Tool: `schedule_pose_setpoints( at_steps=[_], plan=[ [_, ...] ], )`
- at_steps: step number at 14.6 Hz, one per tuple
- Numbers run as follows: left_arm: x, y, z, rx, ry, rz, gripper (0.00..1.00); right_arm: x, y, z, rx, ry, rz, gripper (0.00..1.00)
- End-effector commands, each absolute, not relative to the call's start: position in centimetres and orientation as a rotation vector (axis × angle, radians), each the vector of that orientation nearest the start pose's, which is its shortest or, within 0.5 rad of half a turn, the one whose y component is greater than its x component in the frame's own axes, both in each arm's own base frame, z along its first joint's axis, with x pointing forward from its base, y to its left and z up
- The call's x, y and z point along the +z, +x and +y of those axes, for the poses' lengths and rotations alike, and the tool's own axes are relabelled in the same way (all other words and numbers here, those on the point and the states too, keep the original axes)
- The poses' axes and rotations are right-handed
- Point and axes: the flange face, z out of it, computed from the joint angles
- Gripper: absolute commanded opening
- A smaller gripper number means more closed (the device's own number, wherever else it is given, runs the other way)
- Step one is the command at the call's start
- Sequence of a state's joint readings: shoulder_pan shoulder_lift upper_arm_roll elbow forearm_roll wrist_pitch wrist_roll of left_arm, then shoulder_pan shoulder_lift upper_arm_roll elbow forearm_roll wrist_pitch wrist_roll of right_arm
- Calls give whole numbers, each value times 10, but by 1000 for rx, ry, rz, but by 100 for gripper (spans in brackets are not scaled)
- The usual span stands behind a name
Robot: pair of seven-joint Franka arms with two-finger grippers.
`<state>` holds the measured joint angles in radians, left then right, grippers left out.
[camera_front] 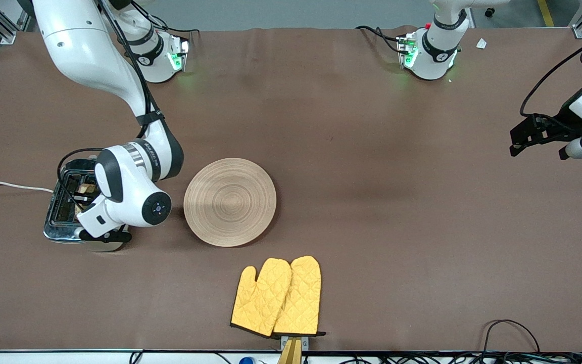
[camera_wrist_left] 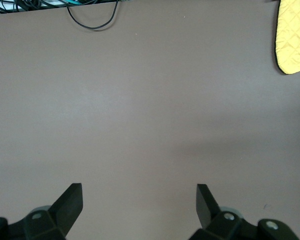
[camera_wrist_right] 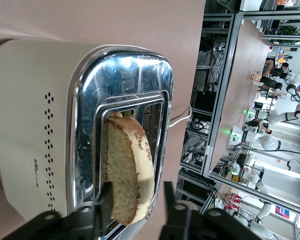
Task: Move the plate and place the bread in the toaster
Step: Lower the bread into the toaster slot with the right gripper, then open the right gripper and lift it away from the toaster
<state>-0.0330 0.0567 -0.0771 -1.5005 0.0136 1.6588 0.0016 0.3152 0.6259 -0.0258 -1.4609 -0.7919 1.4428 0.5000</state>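
Note:
The toaster point(camera_front: 63, 222) stands near the right arm's end of the table, its chrome top and cream dotted side filling the right wrist view point(camera_wrist_right: 35, 130). The bread point(camera_front: 87, 188) stands upright in one slot, its upper part sticking out point(camera_wrist_right: 127, 170). My right gripper point(camera_wrist_right: 138, 190) hangs over the toaster with its fingers open on either side of the slice; one finger touches it, the other stands apart. The round wooden plate point(camera_front: 230, 202) lies empty beside the toaster. My left gripper point(camera_front: 523, 136) waits open and empty over bare table point(camera_wrist_left: 139, 192) at the left arm's end.
Two yellow oven mitts point(camera_front: 278, 296) lie nearer the front camera than the plate; one shows in the left wrist view point(camera_wrist_left: 292, 35). The toaster's white cord point(camera_front: 8, 186) runs off the table's end. Black cables point(camera_front: 511, 328) loop at the front edge.

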Motion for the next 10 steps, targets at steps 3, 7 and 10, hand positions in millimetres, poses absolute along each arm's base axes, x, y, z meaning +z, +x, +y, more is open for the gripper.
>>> schedule_pose_setpoints(
  at_steps=[3,7,10],
  plan=[
    [636,578,-61,-185,-3109,152,100,357,639,124,-274,2192,-73,100],
    [636,578,-62,-182,-3109,155,100,416,625,142,-269,2391,-115,100],
    [636,578,-61,-182,-3109,152,100,452,617,148,-264,2536,-144,100]
  ],
)
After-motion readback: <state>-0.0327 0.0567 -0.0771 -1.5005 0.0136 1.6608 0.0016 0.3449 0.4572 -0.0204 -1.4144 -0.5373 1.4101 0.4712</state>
